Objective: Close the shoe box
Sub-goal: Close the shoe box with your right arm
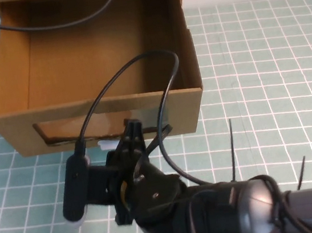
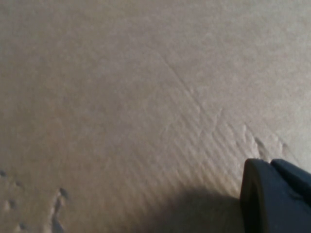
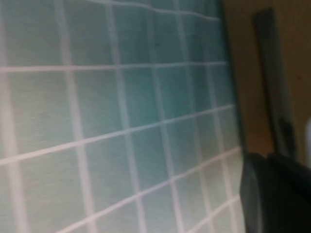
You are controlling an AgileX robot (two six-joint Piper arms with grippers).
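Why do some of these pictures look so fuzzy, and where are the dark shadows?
High view: sharp on the shoe box; its inner walls lie in shade. The right gripper sits at the box's front, by the white tab. Left wrist view: very close cardboard, soft, with a dark shadow beside the left gripper's two visible fingertips. Right wrist view: blurry all over, the green grid mat smeared.

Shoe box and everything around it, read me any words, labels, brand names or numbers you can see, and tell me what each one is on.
No readable text anywhere.
Shoe box: plain brown cardboard, no print showing.
White pull tab: blank as far as visible.
Grid mat: lines only, no numbers.
Right gripper, at the box front: no markings visible.
Left gripper, close against cardboard: no markings visible.
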